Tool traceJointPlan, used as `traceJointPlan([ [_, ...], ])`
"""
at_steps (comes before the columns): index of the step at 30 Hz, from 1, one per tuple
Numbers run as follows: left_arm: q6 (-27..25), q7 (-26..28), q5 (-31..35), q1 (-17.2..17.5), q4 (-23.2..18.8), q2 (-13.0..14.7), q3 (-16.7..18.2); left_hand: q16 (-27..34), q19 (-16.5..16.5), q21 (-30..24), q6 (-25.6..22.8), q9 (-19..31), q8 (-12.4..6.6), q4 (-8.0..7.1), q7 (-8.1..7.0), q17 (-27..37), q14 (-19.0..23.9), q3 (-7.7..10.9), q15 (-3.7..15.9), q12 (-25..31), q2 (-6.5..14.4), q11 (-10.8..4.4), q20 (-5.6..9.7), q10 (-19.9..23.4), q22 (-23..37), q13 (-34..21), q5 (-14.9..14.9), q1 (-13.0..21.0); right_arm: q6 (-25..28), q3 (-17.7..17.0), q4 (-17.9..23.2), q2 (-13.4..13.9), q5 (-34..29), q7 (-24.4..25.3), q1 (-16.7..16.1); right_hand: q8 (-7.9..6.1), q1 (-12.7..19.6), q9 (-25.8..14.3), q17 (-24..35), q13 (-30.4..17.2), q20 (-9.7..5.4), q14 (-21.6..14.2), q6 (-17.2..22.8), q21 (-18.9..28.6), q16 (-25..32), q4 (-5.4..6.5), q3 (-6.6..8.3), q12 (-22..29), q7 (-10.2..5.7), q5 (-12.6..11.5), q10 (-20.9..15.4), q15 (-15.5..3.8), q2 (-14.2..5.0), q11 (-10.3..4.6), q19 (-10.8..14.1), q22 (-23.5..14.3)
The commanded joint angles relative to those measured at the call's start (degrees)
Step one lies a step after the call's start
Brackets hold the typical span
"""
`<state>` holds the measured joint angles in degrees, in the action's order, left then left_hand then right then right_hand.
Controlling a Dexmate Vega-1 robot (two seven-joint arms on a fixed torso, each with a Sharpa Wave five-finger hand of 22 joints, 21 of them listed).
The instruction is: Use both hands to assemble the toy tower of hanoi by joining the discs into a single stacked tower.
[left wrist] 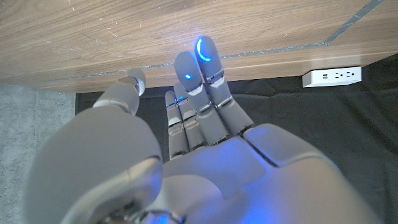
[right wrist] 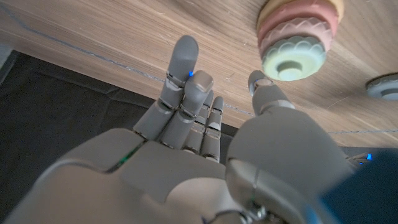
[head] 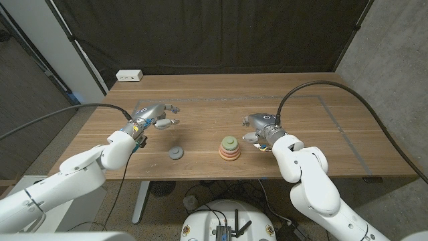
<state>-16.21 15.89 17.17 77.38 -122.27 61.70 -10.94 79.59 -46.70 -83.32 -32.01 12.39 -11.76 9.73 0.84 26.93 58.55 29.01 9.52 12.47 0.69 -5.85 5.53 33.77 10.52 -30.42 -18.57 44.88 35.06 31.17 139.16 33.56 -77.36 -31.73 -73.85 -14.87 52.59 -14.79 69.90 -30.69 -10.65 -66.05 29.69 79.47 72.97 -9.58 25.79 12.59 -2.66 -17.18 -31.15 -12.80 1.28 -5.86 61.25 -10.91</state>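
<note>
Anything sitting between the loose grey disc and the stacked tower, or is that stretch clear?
Bare wood only. In the head view nothing lies between the grey disc and the stacked tower; both hands sit farther back.

Discs still in two lots on the surface.
A stack of orange, pink and green discs stands upright near the front edge; a lone grey disc lies flat, well apart on its left.

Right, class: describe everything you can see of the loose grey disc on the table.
The grey disc is small and round with a raised centre and a matte look. It lies flat on the wooden table, near the front edge, apart from the stacked tower and closer to the left hand. Nothing touches it but the table.
</note>
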Motion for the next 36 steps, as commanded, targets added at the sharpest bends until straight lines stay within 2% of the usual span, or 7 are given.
traceJointPlan([
  [1, -7.34, 0.74, 1.68, -0.08, -4.14, -2.16, -1.64, 0.31, -0.16, -0.23, -0.55, 0.33, 0.21, 0.01, -0.08, 0.08, 0.22, 0.48, 3.06, -0.34, -0.28, -0.03, 6.26, 0.16, 0.16, -0.06, -0.05, -0.22, 0.48, -6.72, 1.72, 4.75, 6.44, 10.65, -6.17, 0.08, 1.25, -0.24, -0.12, -0.45, -2.05, -0.09, -0.49, 0.04, 0.34, -0.14, 0.69, 0.50, -0.21, -0.32, -0.60, 0.13, 0.23, -0.21, 0.60, -0.20],
  [5, -7.55, 1.75, 2.13, -0.42, -4.40, -2.93, -2.65, 0.21, -0.12, -0.22, -0.61, 0.33, 0.19, 0.01, -0.07, -0.04, 0.10, 0.46, 3.06, -0.36, -0.38, -0.06, 6.26, 0.13, 0.16, -0.05, -0.04, -0.27, 0.99, -8.29, 2.13, 6.41, 8.00, 13.22, -8.04, 0.12, 1.48, -0.23, -0.13, -0.62, -2.04, -0.04, -0.48, 0.11, 0.39, -0.18, 0.80, 0.54, -0.20, -0.37, -0.67, 0.13, 0.26, -0.28, 0.62, -0.28],
  [9, -4.22, 4.84, 2.13, -0.55, -2.54, -4.67, -3.65, 0.23, -0.20, -0.27, -0.91, 0.33, 0.07, 0.00, -0.18, -0.11, 0.17, 0.42, 3.06, -0.14, -0.46, -0.27, 6.25, 0.64, 0.17, -0.09, 0.00, -0.33, 1.33, -9.86, 2.33, 8.00, 9.66, 15.91, -9.90, 0.06, 1.64, -0.24, -0.08, -0.75, -2.04, -0.08, -0.26, -0.03, 0.49, -0.18, 0.88, 0.63, -0.33, -0.40, -0.88, 0.13, 0.28, -0.41, 0.46, -0.14],
  [19, -7.13, 4.88, 3.58, -1.93, -3.24, -6.40, -6.23, 0.55, -0.29, -0.33, -1.39, 0.34, -0.03, 0.05, -0.33, -0.05, 0.42, 0.32, 3.05, -0.09, -0.80, -0.22, 6.26, 0.95, 0.16, -0.15, 0.10, -0.40, 2.78, -13.41, 0.76, 9.31, 14.77, 24.94, -13.28, 0.33, 2.46, -0.26, -0.61, -1.58, -2.01, 0.54, -0.46, -0.05, 0.08, -0.11, 1.18, 0.70, -0.34, -0.55, -1.03, 0.12, 0.25, -0.62, 0.29, -0.05],
  [24, -13.36, 0.69, 3.73, -0.98, -7.87, -4.01, -5.94, 0.26, 0.65, 0.02, 0.28, 0.33, 0.60, 0.03, -0.02, -0.27, -0.26, 0.31, 3.04, -0.82, -1.05, 0.15, 6.24, -0.82, 0.12, -0.08, 0.16, -0.46, 2.01, -13.43, -2.93, 9.58, 18.14, 31.32, -13.49, 0.27, 2.68, -0.27, -0.29, -1.90, -1.98, 0.39, -0.16, -0.03, 0.36, -0.08, 1.24, 0.58, -0.14, -0.60, -0.76, 0.17, 0.32, -0.75, 0.18, -0.06],
  [29, -15.05, -0.08, 3.23, 0.13, -9.56, -2.27, -4.81, 0.04, 1.45, 0.29, 1.30, 0.33, 0.81, -0.03, 0.27, -0.33, -1.03, 0.25, 3.04, -1.05, -1.22, 0.82, 6.12, -2.10, 0.14, -0.27, 0.23, -0.59, 3.53, -12.30, -3.53, 10.37, 19.75, 32.74, -12.89, 0.34, 2.65, -0.30, -0.90, -2.39, -1.89, 1.83, -0.04, -0.50, -0.63, 0.07, 1.23, -0.26, -0.19, -0.57, 1.47, 0.19, 0.62, -0.01, -0.94, 0.21],
  [36, -16.59, -0.45, 3.61, 1.06, -10.74, -0.08, -4.14, -0.02, 1.71, 0.36, 1.75, 0.32, 0.78, 0.06, 0.36, -0.34, -1.48, 0.23, 3.03, -1.01, -1.38, 0.89, 5.97, -2.39, 0.16, -0.24, 0.27, -0.51, 5.39, -10.17, -2.84, 12.44, 20.46, 33.17, -11.99, 0.46, 2.81, -0.32, -1.59, -2.85, -1.88, 2.67, -0.03, -0.42, -1.51, 0.14, 1.03, -0.17, -0.01, -0.46, 1.48, 0.15, 0.70, -0.05, -1.40, 0.06],
])
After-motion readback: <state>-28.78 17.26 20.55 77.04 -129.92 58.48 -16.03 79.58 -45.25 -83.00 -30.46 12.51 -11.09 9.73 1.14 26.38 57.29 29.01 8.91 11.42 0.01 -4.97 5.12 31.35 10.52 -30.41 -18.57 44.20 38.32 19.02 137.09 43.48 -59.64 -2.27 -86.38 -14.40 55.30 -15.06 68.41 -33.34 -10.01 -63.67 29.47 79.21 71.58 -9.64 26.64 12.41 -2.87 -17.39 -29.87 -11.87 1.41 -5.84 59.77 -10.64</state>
